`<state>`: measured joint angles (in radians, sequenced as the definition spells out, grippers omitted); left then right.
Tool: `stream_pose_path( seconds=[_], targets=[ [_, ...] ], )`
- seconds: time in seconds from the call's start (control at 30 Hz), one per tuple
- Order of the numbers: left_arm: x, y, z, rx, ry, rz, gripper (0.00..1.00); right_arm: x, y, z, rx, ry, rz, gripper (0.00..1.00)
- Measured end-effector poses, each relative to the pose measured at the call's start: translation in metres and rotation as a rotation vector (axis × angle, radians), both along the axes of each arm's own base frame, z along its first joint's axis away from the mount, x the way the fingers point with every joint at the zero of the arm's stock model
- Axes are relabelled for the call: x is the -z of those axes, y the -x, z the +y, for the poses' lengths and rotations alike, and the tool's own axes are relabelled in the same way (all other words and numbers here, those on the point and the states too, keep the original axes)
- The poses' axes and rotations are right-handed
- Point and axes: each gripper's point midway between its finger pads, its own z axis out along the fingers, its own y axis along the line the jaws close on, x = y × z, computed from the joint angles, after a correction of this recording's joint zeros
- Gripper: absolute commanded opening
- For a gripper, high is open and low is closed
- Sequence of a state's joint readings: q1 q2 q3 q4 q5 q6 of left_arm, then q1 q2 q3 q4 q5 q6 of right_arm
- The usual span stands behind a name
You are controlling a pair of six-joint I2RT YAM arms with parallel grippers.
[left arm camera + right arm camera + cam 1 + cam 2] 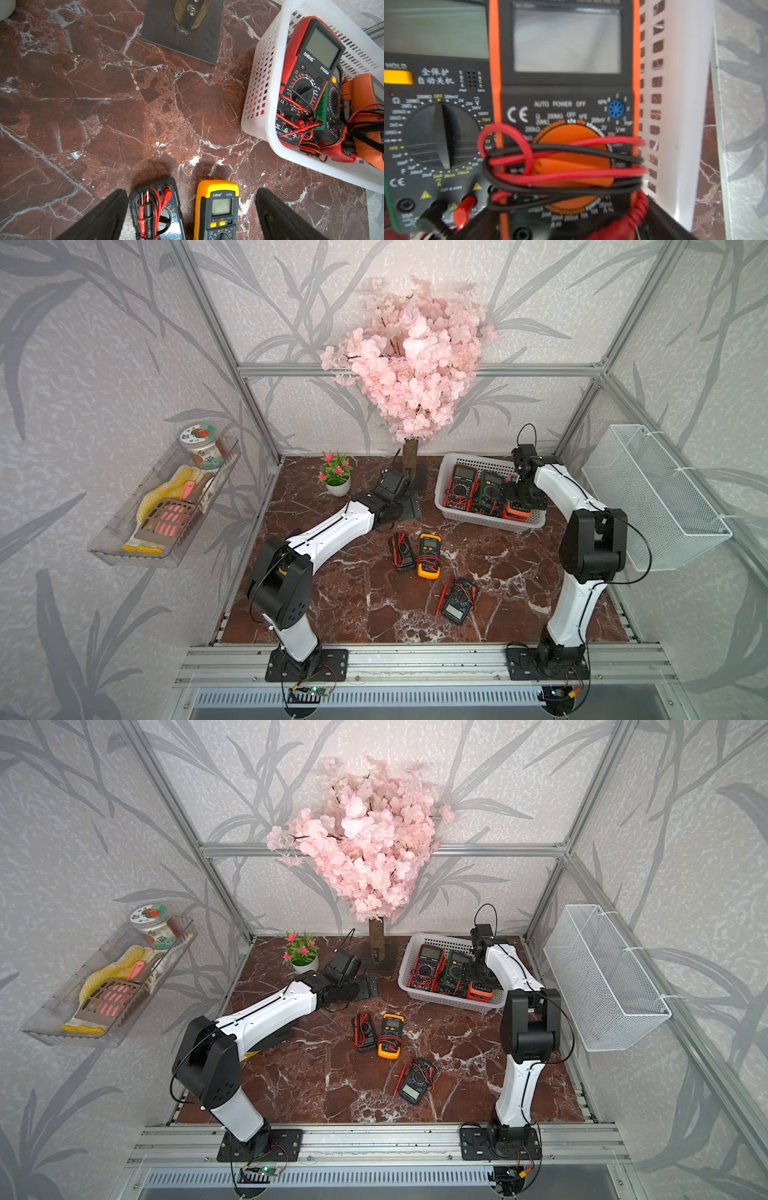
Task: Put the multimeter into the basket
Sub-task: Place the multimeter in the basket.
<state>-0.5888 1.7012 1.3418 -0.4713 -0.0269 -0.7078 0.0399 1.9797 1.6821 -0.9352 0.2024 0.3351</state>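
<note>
Right claw: the right gripper is down over the right-hand end of the basket, its jaws either side of the orange multimeter. Whether they pinch it or stand just clear of it, I cannot tell from here.
Orange multimeter: it's in the basket, face up. In the right wrist view its edge is just beside the perforated end wall, and red and black leads loop across the orange dial.
Basket: white and low, at the back right of the marble table. There are three meters inside, side by side.
Basket neighbours: a green-edged multimeter sits right next to the orange one, its knob pointing at OFF. Beyond it, at the end away from the claw, is a red multimeter.
Left claw: the left gripper is wide open and holding nothing, hanging above the table.
Between its fingers: the left wrist view shows the tops of a black multimeter, with leads bundled on its face, and a yellow multimeter just beside it. Both lie flat on the table, outside the basket.
Nearer the front: a dark grey multimeter lies alone at an angle, with a red probe alongside.
Backdrop: a pink blossom tree stands at the back, with a small potted plant to its left. A wire-mesh bin hangs on the right wall.
</note>
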Motion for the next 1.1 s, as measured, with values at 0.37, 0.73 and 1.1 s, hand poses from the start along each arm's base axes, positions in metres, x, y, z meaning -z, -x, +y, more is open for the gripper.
stream_pose_path(
  seconds=[0.37, 0.73, 1.1],
  targets=[
    [-0.005, 0.001, 0.000, 0.001, 0.005, -0.009, 1.00, -0.027, 0.001, 0.001, 0.004, -0.011, -0.065, 0.97],
    [0.000, 0.010, 0.004, 0.004, -0.015, 0.007, 1.00, -0.078, 0.028, 0.018, -0.005, -0.120, -0.198, 0.97],
    [0.012, 0.024, 0.003, 0.043, -0.071, 0.038, 1.00, -0.065, 0.098, 0.081, -0.123, -0.211, -0.165, 0.97]
  ],
)
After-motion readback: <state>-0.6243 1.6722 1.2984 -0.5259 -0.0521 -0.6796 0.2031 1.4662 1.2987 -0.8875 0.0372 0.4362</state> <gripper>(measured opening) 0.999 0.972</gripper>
